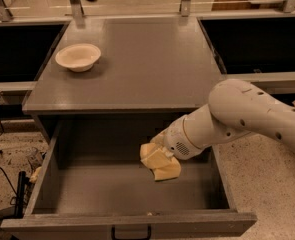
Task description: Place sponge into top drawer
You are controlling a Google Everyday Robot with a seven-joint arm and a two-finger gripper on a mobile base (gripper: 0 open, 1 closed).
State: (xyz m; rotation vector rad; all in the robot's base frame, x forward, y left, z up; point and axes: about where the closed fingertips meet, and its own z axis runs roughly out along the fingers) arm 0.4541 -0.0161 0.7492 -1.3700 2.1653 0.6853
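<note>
A wide grey cabinet (137,59) fills the middle of the view, and its flat top carries only one thing. Under this top, the top drawer (112,191) is pulled out far toward the camera. It is a deep, dark grey box, as wide as the cabinet, and its floor and side walls are well visible. On its front panel, at the bottom edge of the view, there is a small black handle (131,232).

The white arm (237,114) of the robot comes in from the right side. It passes over the right wall of the drawer and bends down into it.

A cream round bowl (78,57) stands upright on the cabinet top, near the back left corner, well apart from the arm.

The gripper (157,159) is inside the drawer, in the right half, nearer to the back wall than to the front panel. Whether it is apart or closed, I cannot tell, because its pale yellow parts and the foam have almost the same colour and overlap.

The sponge (168,173) is a pale yellow piece directly under the tip of the gripper and touching it. It is inside the drawer, low and close to the floor; if it rests on the floor or not, I cannot tell.
</note>
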